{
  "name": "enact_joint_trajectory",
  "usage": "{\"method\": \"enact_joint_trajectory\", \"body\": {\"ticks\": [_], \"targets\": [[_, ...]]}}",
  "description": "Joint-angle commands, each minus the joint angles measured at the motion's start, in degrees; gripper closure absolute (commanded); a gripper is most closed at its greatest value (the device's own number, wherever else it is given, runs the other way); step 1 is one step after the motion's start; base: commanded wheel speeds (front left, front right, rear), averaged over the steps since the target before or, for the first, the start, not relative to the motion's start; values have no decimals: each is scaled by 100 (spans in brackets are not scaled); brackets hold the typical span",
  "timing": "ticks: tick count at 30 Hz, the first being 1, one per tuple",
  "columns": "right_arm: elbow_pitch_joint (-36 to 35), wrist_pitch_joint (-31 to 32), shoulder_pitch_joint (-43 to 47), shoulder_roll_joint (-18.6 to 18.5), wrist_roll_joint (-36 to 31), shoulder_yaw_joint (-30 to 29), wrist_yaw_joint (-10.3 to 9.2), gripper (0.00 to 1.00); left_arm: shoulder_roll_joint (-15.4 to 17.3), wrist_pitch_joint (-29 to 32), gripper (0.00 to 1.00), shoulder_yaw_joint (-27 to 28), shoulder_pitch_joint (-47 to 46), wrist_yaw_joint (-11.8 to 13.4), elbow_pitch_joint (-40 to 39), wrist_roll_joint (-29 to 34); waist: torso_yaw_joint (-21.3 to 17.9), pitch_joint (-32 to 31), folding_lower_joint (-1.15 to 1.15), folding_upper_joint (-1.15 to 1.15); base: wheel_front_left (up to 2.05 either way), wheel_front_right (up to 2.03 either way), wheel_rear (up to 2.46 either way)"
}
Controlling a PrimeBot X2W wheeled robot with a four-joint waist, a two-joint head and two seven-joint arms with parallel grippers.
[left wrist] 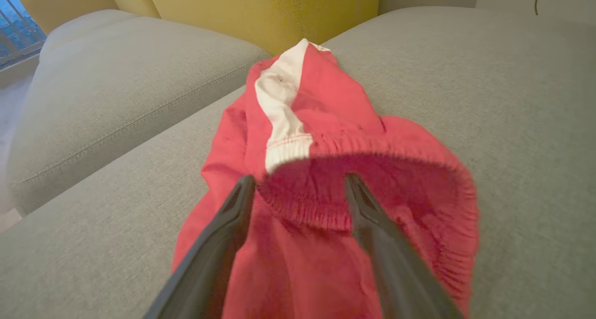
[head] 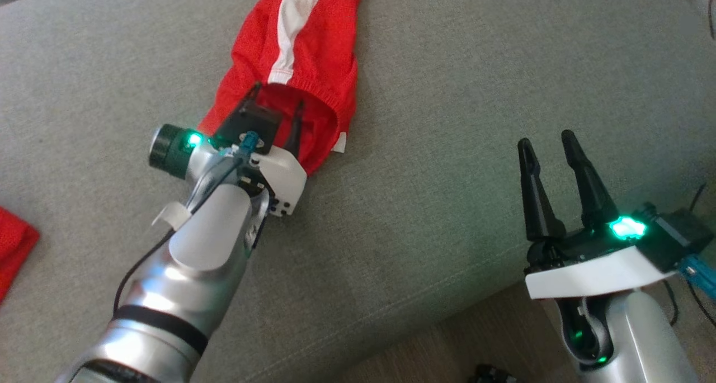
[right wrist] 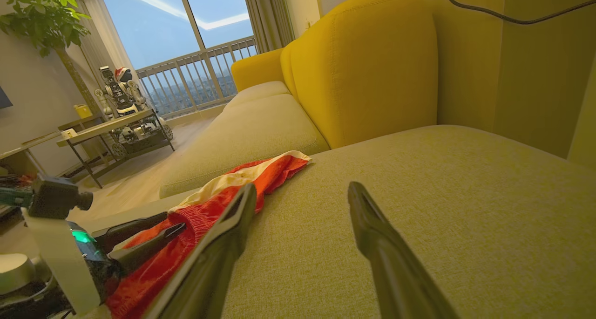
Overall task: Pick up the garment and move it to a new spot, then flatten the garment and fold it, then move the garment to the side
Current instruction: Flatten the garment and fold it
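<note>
The garment [head: 302,47] is a pair of red shorts with a white side stripe, lying bunched lengthwise on the grey sofa cushion [head: 458,92]. My left gripper [head: 278,98] is open at its near end. In the left wrist view the two dark fingers [left wrist: 223,235] lie either side of a stretch of the elastic waistband [left wrist: 302,207], not closed on it. The waistband's far edge gapes open around the right finger. My right gripper [head: 546,138] hangs open with nothing between its fingers, well to the right of the garment, near the cushion's front edge. The right wrist view shows the garment [right wrist: 260,174] to its left.
Another red cloth [head: 14,243] lies at the left edge of the cushion. Wooden floor [head: 447,344] shows past the cushion's front edge at the lower right. A yellow backrest [right wrist: 363,63] rises behind the seat, and a second grey cushion [left wrist: 116,91] adjoins it.
</note>
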Motion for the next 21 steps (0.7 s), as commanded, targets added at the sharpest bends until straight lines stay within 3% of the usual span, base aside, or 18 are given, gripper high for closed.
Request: {"method": "enact_joint_trajectory", "body": {"ticks": [1,8,9,10,14,21], "targets": [[-214,-52,-152,-1,36,151,-1,0,65,-68,0,194,-320,74,-95,13,-23,21,-1,0,0,0,0],[-213,-52,-194,-1,75,224,-1,0,51,-121,0,208,-528,141,41,-33,-57,84,-1,0,0,0,0],[-211,-52,-202,-1,77,232,-1,0,50,-123,55,198,-546,121,61,-40,-59,92,-1,0,0,0,0],[-209,-52,-210,-1,79,237,-1,0,48,-124,100,188,-565,97,63,-46,-61,99,-1,0,0,0,0],[-189,-52,-237,-1,67,234,-1,0,45,-126,100,158,-632,74,-212,-10,-40,101,-1,0,0,0,0],[-63,-52,-236,-1,73,67,-1,0,27,-127,100,-31,-466,59,-1571,54,118,-164,-1,0,0,0,0]]}}
